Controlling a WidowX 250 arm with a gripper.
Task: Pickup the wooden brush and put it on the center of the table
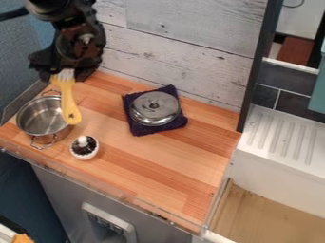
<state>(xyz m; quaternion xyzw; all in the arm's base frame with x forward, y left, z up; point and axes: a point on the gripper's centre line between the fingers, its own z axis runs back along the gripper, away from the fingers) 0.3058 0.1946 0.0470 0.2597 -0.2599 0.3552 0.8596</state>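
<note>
Although pickup appears complete, placement remains outstanding: my gripper [62, 75] is closed on the bristle end of the wooden brush [68, 98], whose handle hangs beside the pot [39, 117]. Carrying it from the pot to the desk's [149, 161] center and releasing it remain.

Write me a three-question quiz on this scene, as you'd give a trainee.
1. What does the black gripper hold? (a) a two-handled metal pot; (b) a yellow brush with pale bristles; (c) a small white-and-black container.
2. True or false: the brush hangs with its bristles at the bottom.
3. Fill in: the round silver metal lid rests on a dark purple ____.

Key: 1 b; 2 false; 3 cloth.
</note>
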